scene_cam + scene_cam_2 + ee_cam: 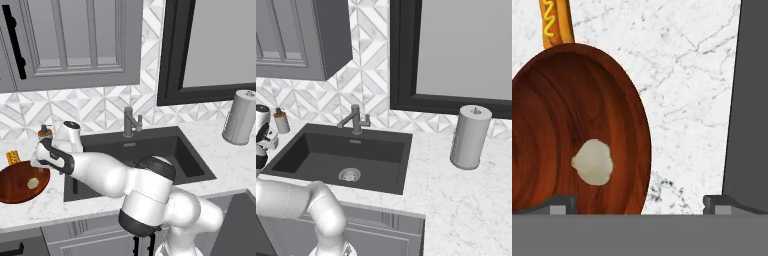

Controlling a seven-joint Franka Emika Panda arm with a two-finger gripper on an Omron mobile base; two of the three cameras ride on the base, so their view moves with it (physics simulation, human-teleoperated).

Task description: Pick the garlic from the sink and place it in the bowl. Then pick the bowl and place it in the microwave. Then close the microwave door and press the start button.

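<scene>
The wide, shallow, glossy reddish-brown wooden bowl rests on the white marble bench, just below and to the left of the jaws in the hand view. Inside it lies the small pale cream garlic, a rounded lump set right of the bowl's centre, slightly left of the midline between the fingertips. In the left base view the same bowl sits at the left end of the bench with the garlic in it, beside the left edge of the large rectangular dark charcoal sink.

The two-finger jaws stand wide open and hold nothing; one dark fingertip rises over the bowl's inner wall, the other over bare bench near the sink's dark rim. In the left base view the hand hangs over the bowl's right rim.

Around the bowl: a hot dog in a bun with a yellow mustard line lies just beyond the bowl's far rim, touching or nearly touching it; which cannot be told. A small brown-capped bottle stands near the tiled wall behind the hand.

The sink basin holds only its round steel drain; a grey faucet stands at its back edge. A grey paper-towel roll stands upright on the bench, well apart to the right.
</scene>
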